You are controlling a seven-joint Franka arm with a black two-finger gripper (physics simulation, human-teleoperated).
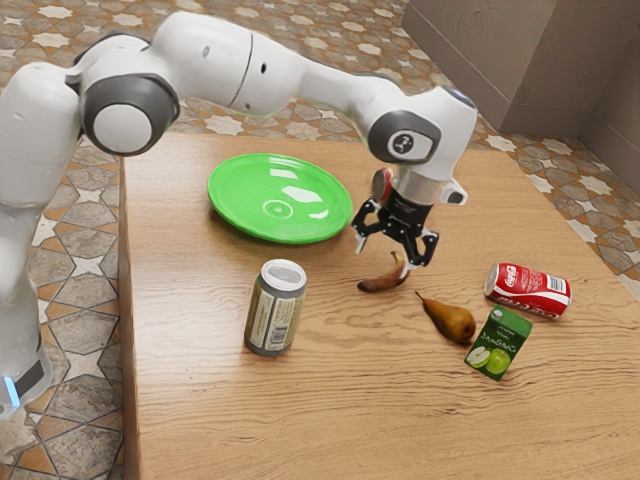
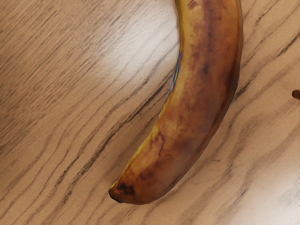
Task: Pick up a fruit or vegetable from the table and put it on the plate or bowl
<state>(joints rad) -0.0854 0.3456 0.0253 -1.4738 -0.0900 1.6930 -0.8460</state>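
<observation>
A brown, overripe banana (image 1: 385, 279) lies on the wooden table (image 1: 330, 400), right of the middle. My gripper (image 1: 391, 245) hangs just above it with its black fingers spread open and nothing between them. The wrist view shows the banana (image 2: 192, 112) close below the hand, curved and mottled, flat on the wood. A round green plate (image 1: 280, 196) rests on the table toward the exterior view's left of the gripper, bare. A brown pear (image 1: 450, 319) lies on its side a little to the right of the banana.
A grey-green tin can (image 1: 275, 306) stands upright near the table's front left. A red soda can (image 1: 527, 290) lies on its side at the right, with a small green apple-juice carton (image 1: 498, 343) in front of it.
</observation>
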